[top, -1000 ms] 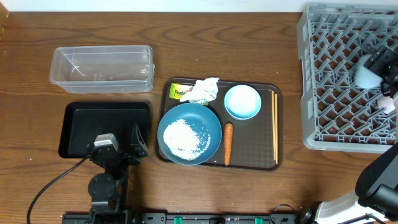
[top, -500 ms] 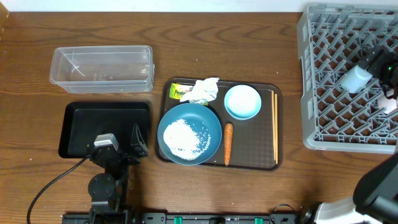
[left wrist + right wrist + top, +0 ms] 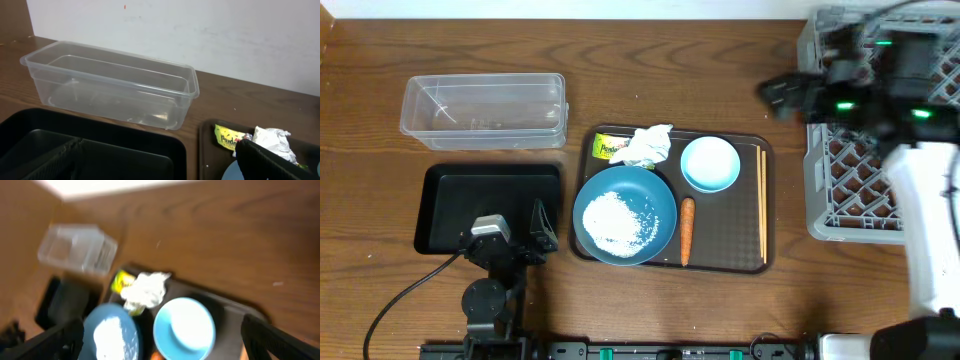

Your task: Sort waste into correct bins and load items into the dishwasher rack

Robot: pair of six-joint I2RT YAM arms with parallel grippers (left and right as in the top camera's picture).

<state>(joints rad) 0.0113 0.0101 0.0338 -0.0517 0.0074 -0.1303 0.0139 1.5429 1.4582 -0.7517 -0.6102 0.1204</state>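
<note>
The right gripper (image 3: 775, 95) hangs over bare wood just off the left wall of the grey rack (image 3: 850, 190), pointing toward the brown serving tray (image 3: 730, 245). In its blurred wrist view the fingers (image 3: 50, 340) stand wide apart with nothing between them. Green lights glow on the arm behind it. Below and to the left sits the light-blue bowl (image 3: 710, 163), empty, at the serving tray's back edge. The chopsticks (image 3: 762, 205) lie side by side along that tray's right rim. A strip of open table (image 3: 790, 200) separates that rim from the rack.

The left gripper (image 3: 160, 150) hovers over the right end of the black tray (image 3: 450, 200), fingers spread and holding nothing. The clear tub (image 3: 483, 110) stands empty just behind the black tray, apart by a narrow gap.

On the serving tray, the dark-blue plate (image 3: 625, 213) carries the rice (image 3: 618, 220) and overhangs the front-left rim. The carrot (image 3: 687, 230) lies just beside the plate's right edge. The napkin (image 3: 648, 143) overlaps the yellow wrapper (image 3: 608, 148) at the back-left corner. The wrapper bears dark lettering — partly covered, not legible in full.

A broad band of wood runs free along the far side of the table.
</note>
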